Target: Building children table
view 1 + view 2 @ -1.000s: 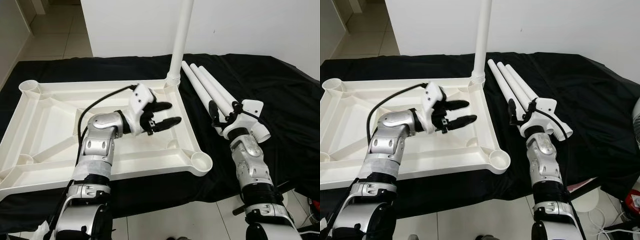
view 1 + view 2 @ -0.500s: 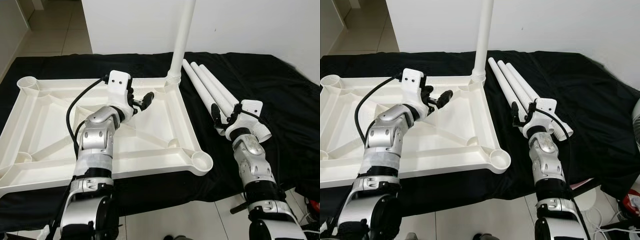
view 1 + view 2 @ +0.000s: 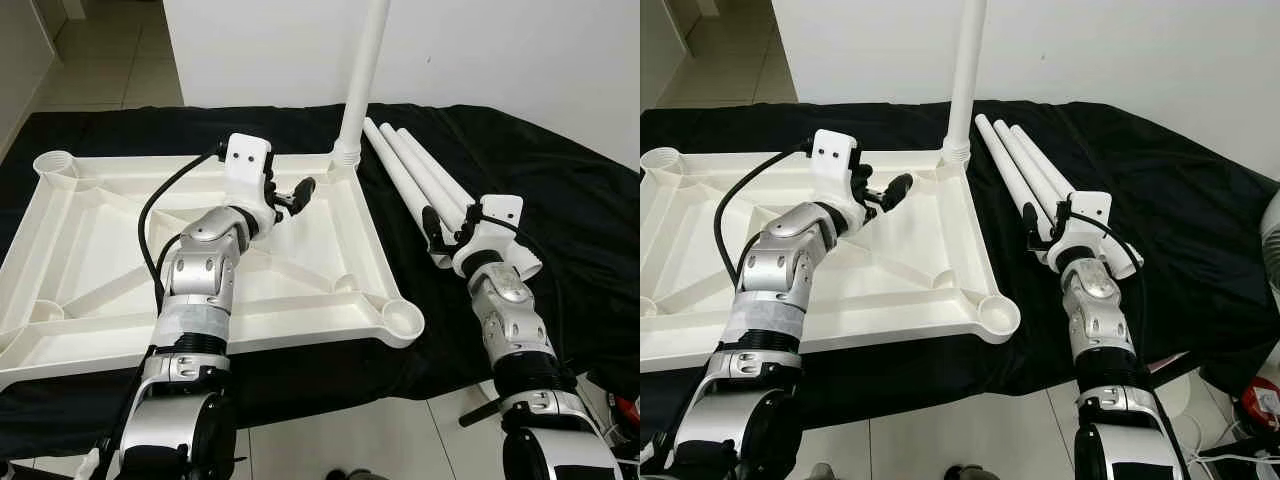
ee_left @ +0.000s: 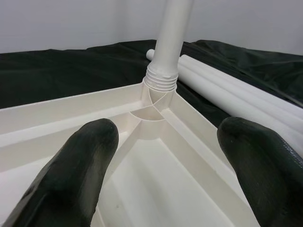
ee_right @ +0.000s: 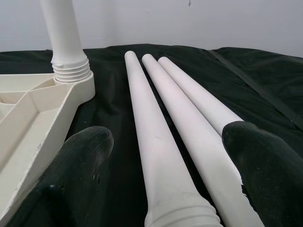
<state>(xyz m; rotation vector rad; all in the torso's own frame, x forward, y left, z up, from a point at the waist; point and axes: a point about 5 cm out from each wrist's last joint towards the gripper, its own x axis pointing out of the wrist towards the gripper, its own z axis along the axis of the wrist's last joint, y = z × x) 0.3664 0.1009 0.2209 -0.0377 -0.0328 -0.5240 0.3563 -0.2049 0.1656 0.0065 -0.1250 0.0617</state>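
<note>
The white table top [image 3: 90, 240] lies upside down on a black cloth. One white leg [image 3: 362, 70] stands upright, screwed into its far right corner socket [image 4: 160, 80]. Three loose white legs [image 3: 410, 170] lie side by side on the cloth to the right. My left gripper [image 3: 295, 195] hovers open over the table top, pointing at the base of the standing leg [image 4: 170, 38], with nothing between its fingers [image 4: 80, 165]. My right gripper [image 3: 447, 228] is open at the near ends of the loose legs [image 5: 156, 137], straddling them without closing.
Open corner sockets show at the near right [image 3: 403, 321] and far left [image 3: 55, 163] of the table top. A white wall [image 3: 500, 50] rises behind the black cloth [image 3: 560, 180]. Tiled floor [image 3: 330, 440] runs along the near edge. A red object [image 3: 1265, 400] lies on the floor at right.
My left gripper has moved level over the table top toward the far right corner, wrist turned to face the standing leg. The right gripper has barely moved.
</note>
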